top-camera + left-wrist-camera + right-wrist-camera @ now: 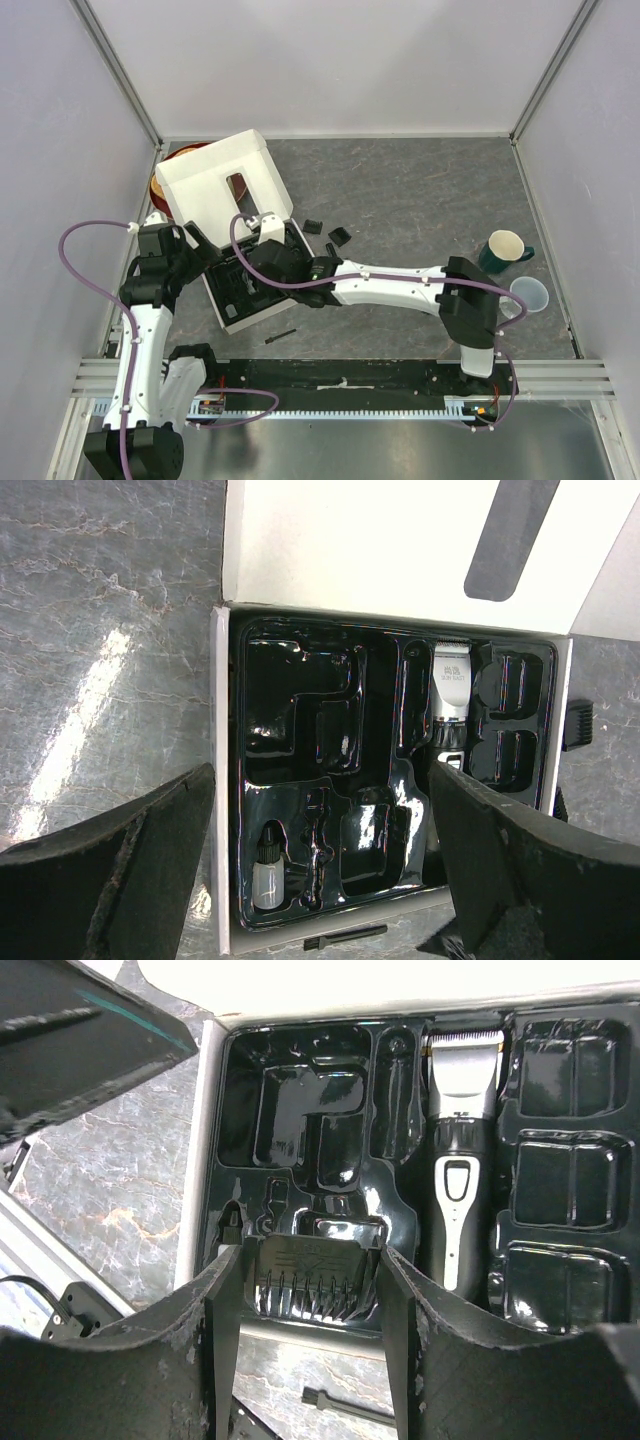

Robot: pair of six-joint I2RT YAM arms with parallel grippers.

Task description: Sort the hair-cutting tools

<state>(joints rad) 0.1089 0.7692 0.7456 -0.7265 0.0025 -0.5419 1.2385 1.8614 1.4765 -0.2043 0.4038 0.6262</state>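
Over the near rim of the black tray (300, 1120), the right gripper (315, 1255) pinches a comb guard (318, 1278) between its two fingers, teeth pointing toward 6 o'clock in the right wrist view. At 1 o'clock from that guard the clipper (462, 1160) lies in its tray slot, silver blade head toward 12 o'clock. The left gripper (320, 780) hangs above the tray with its jaws spread wide and nothing between them. A small bottle (265, 875) sits in the tray's 7 o'clock corner. In the top view, a second guard (313, 226) and a third guard (340, 236) rest on the table at 2 o'clock from the white box (215, 175). The brush (281, 337) lies at its 5 o'clock.
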